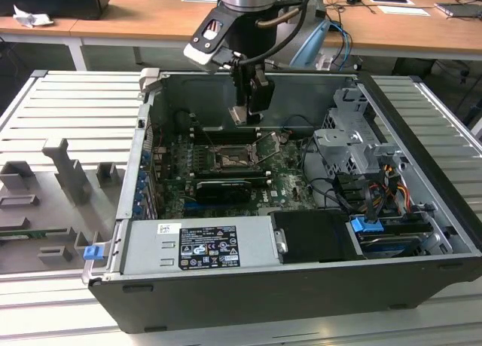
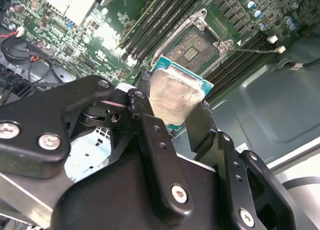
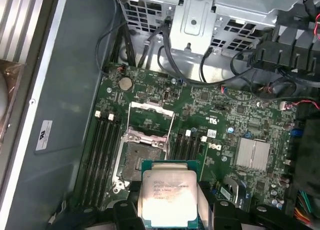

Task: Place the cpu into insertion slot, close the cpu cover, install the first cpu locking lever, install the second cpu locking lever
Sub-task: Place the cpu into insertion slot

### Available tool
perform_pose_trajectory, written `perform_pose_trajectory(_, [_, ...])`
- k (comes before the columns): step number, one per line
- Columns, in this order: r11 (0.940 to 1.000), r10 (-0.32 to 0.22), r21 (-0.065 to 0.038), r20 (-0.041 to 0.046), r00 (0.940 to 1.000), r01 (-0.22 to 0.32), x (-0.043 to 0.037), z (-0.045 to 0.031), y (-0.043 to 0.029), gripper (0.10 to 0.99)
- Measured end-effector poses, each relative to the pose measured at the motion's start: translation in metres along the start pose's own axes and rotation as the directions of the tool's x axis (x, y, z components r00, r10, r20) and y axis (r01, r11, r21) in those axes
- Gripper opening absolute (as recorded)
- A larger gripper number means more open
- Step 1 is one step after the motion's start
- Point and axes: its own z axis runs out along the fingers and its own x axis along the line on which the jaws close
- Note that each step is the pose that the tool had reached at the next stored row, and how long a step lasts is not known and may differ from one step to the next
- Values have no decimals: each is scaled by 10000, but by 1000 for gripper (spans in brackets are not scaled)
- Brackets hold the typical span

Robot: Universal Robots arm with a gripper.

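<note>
Gripper [image 2: 176, 103]: jaws wide, clamped on cpu [image 2: 175, 94] by two opp. edges; fingertips partly hidden behind chip in second wrist view.
Cpu: held in air above board, not seated; near edge cut off in first wrist view.
Insertion slot [image 3: 142, 157]: bare, near side hidden by cpu.
Cpu cover [image 3: 150, 105]: flipped open, beyond slot.
Arm: approx. vertical, reaching down into open pc case [image 1: 301, 286].

The cpu [image 3: 167, 197] is hanging in the gripper [image 1: 247, 114] above, seemingly just off, the insertion slot [image 3: 137, 160]; the cpu cover [image 3: 150, 120] is lying open beside the slot; the drive cage [image 1: 350, 146] is sitting at the exterior view's right.
</note>
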Motion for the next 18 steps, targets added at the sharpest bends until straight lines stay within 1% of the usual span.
perform_pose_trajectory(2, [10000,45,7,3,10000,-45,0,24,-2,525])
perform_pose_trajectory(8, [9996,284,3,23,9996,-284,0,41,-6,525])
perform_pose_trajectory(10, [9995,308,1,24,9995,-308,0,57,-7,525])
perform_pose_trajectory(12, [9995,318,1,21,9995,-318,-1,120,-13,525])
perform_pose_trajectory(13, [9991,420,-1,30,9991,-420,3,155,-14,525])
perform_pose_trajectory(15, [9950,1000,-16,79,9950,-1000,1,229,-17,525])
perform_pose_trajectory(16, [9929,1187,-21,96,9929,-1187,0,259,-19,525])
perform_pose_trajectory(18, [9900,1412,-27,116,9899,-1412,-1,295,-22,525])
